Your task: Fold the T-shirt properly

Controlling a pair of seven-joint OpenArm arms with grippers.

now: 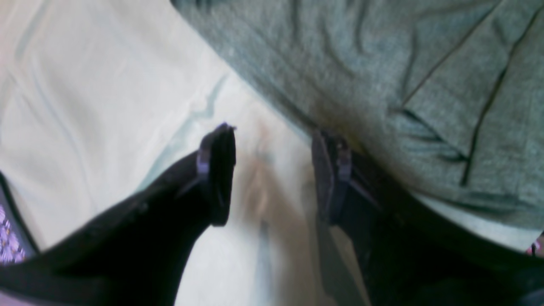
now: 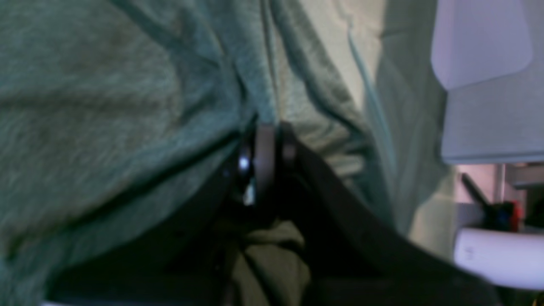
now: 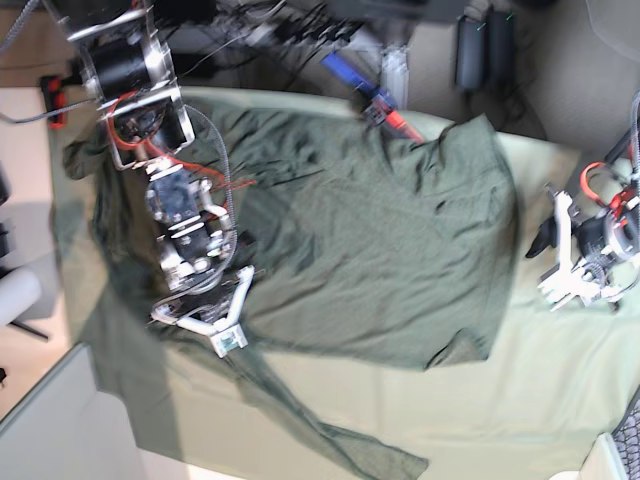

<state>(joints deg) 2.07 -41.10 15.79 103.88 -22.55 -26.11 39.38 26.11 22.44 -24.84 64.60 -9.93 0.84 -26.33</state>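
The T-shirt [image 3: 380, 240], dark olive-green and wrinkled, lies spread across the mint-green table cloth [image 3: 520, 390], with part of it trailing toward the front middle. My right gripper [image 3: 226, 340] is shut on a fold of the shirt near its left edge. The right wrist view shows the fingers [image 2: 265, 144] pinched together on the shirt fabric [image 2: 106, 106]. My left gripper [image 3: 542, 248] is off the shirt's right edge. In the left wrist view it [image 1: 274, 170] is open and empty over bare cloth, with the shirt's edge [image 1: 382, 76] just beyond the fingertips.
Cables, power bricks and a blue-and-red tool [image 3: 375, 98] lie along the table's back edge. A white cylinder [image 3: 15, 295] stands off the left side. The cloth hangs over the front left corner [image 3: 60, 420].
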